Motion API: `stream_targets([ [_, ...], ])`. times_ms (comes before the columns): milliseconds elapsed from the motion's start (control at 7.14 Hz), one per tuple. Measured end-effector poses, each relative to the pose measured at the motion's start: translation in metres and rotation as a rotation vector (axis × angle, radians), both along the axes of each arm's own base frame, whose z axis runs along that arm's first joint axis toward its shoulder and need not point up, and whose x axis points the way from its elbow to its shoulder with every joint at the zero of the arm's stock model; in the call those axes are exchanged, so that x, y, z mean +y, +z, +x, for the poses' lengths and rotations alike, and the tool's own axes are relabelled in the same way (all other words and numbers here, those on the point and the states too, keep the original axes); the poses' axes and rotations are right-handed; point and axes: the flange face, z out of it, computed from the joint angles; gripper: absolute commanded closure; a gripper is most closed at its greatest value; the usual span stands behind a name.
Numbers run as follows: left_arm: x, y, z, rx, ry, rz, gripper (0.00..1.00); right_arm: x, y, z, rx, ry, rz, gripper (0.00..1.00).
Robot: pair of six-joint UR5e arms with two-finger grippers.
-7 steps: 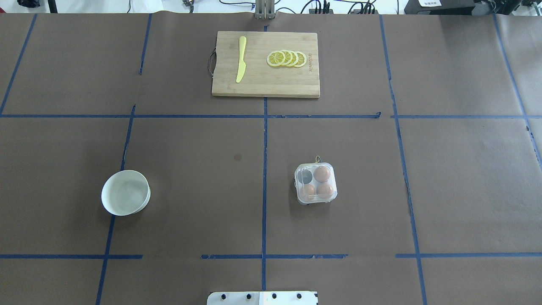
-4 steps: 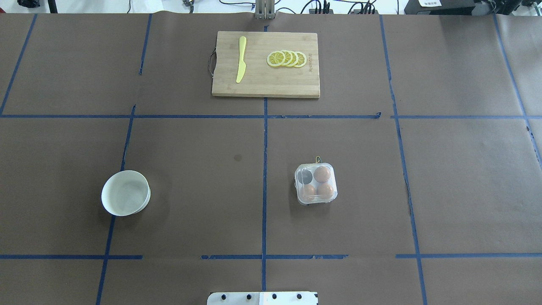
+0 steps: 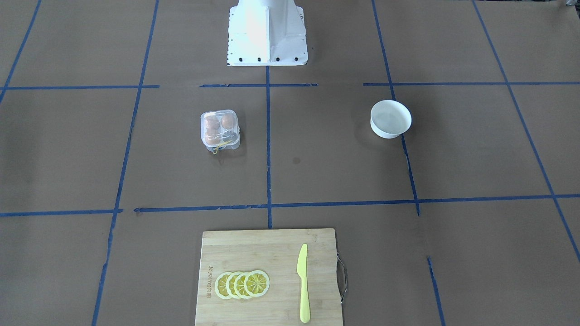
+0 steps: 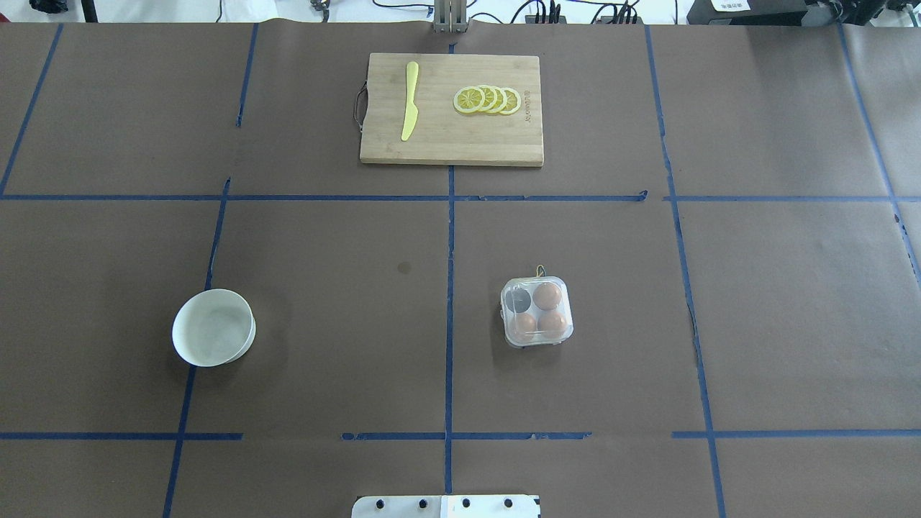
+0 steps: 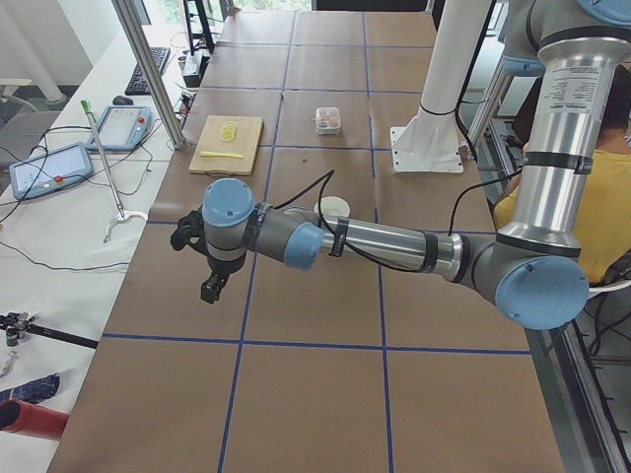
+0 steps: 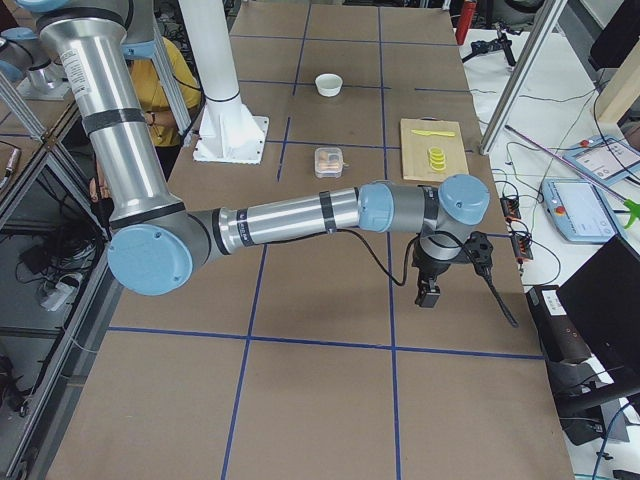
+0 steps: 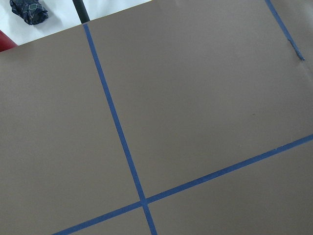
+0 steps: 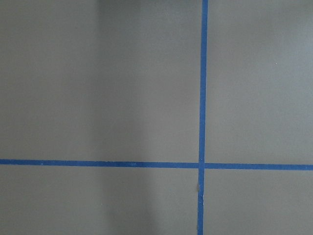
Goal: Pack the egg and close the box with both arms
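The clear egg box stands on the brown table right of centre, with its lid down as far as I can tell and a yellow thread at its far side. It also shows in the front view. Three alike brown eggs sit in its cells, such as one egg. The fourth cell looks dark. Both arms are outside the overhead and front views. My left gripper hangs over the table's left end, my right gripper over its right end. I cannot tell whether either is open or shut. The right wrist view shows only table; the left also shows things past its edge.
An empty white bowl stands at the left. A wooden cutting board at the far edge carries a yellow knife and lemon slices. The white pedestal stands at the robot's side.
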Motion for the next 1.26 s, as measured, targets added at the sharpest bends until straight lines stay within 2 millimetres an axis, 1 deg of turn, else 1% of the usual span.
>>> stream_targets([
  [140, 0.0, 0.0, 0.002, 0.0, 0.002, -0.006, 0.0, 0.004, 0.007, -0.002, -0.018, -0.001, 0.003, 0.0],
  [280, -0.002, 0.0, 0.01, 0.001, 0.014, -0.009, 0.0, 0.004, 0.012, -0.002, -0.028, -0.002, 0.0, 0.0],
  [420, -0.004, -0.003, 0.019, 0.002, 0.028, -0.007, 0.0, 0.002, 0.017, -0.003, -0.031, -0.003, -0.006, 0.0],
  [560, -0.007, -0.004, 0.024, 0.002, 0.034, -0.006, 0.0, 0.0, 0.019, -0.004, -0.031, -0.005, -0.011, 0.0],
  [840, -0.018, -0.013, 0.028, 0.016, 0.002, -0.037, 0.0, -0.001, 0.021, -0.009, -0.032, -0.012, -0.016, 0.0],
  [980, -0.018, -0.015, 0.028, 0.025, -0.019, -0.059, 0.0, -0.002, 0.023, -0.013, -0.032, -0.018, -0.009, 0.0],
  [1260, -0.016, -0.01, 0.028, 0.031, -0.033, -0.087, 0.0, 0.001, 0.031, -0.019, -0.034, -0.028, 0.02, 0.0],
])
